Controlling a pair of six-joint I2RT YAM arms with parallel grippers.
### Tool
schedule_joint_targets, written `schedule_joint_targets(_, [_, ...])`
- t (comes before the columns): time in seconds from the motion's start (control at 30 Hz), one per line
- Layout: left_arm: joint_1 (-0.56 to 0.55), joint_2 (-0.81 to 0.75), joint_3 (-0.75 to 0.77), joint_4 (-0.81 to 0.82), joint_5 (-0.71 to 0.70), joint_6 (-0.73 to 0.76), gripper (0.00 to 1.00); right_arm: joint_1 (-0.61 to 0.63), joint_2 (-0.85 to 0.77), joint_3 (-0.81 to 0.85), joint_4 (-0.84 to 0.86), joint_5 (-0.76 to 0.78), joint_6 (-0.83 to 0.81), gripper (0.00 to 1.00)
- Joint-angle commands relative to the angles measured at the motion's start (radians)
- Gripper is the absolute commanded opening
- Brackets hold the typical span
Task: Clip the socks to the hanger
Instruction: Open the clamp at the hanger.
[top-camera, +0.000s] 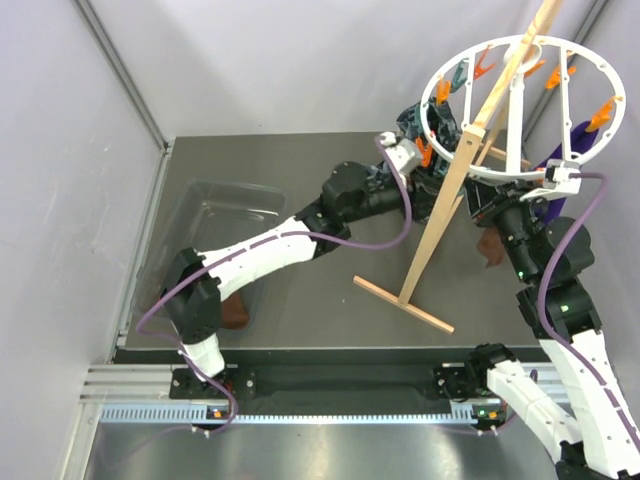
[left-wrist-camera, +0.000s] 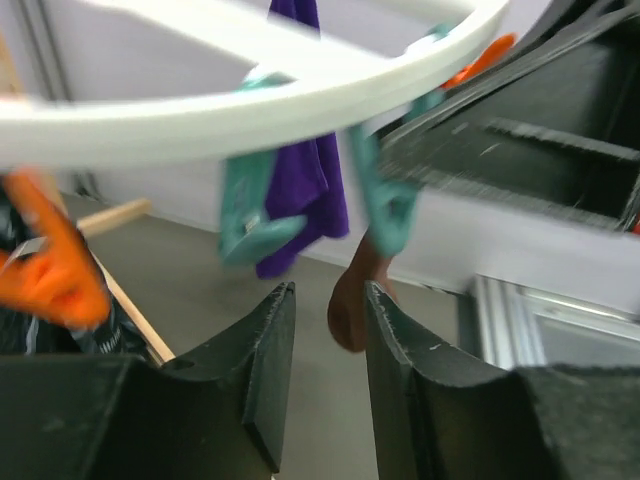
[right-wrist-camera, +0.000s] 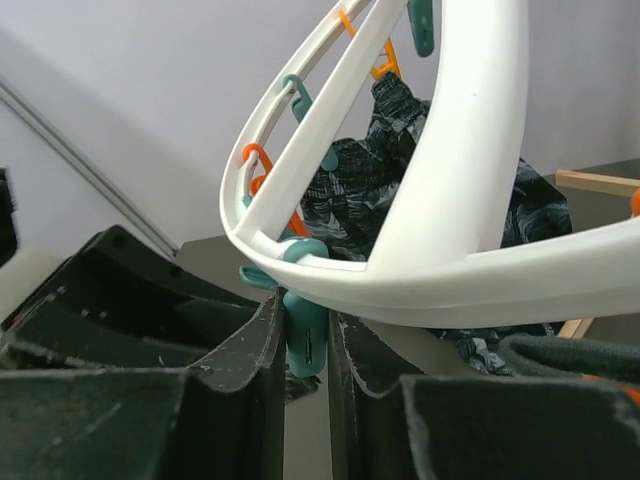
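Nearest me, the aluminium rail (top-camera: 330, 412) carries both arm bases. Beyond it lies the dark grey tabletop (top-camera: 300, 160), with a clear plastic bin (top-camera: 190, 200) at its left holding a reddish-brown bundle (top-camera: 236, 312). The wooden stand (top-camera: 403, 303) plants its foot mid-table. My left gripper (left-wrist-camera: 328, 300) is parted and empty under the hanger (right-wrist-camera: 470, 170) rim. The brown sock (left-wrist-camera: 350, 300) dangles just past its fingers, beside a purple sock (left-wrist-camera: 300, 190). My right gripper (right-wrist-camera: 305, 315) pinches a teal clip (right-wrist-camera: 305, 345) on the rim. Pale grey wall panels (top-camera: 300, 60) close off the far side.
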Motion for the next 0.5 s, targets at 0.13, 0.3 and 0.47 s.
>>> schedule_joint_targets(0.13, [0.151, -0.003, -0.044, 0.319, 0.424, -0.427, 0.42, 0.007, 0.008, 0.023, 0.042, -0.056, -0.027, 0.0])
schedule_joint_targets(0.3, [0.173, 0.114, 0.03, 0.587, 0.546, -0.702, 0.42, 0.007, 0.002, 0.025, 0.04, -0.057, -0.03, 0.0])
schedule_joint_targets(0.47, [0.17, 0.238, 0.131, 0.784, 0.59, -0.944, 0.4, 0.007, 0.0, 0.026, 0.039, -0.067, -0.019, 0.0])
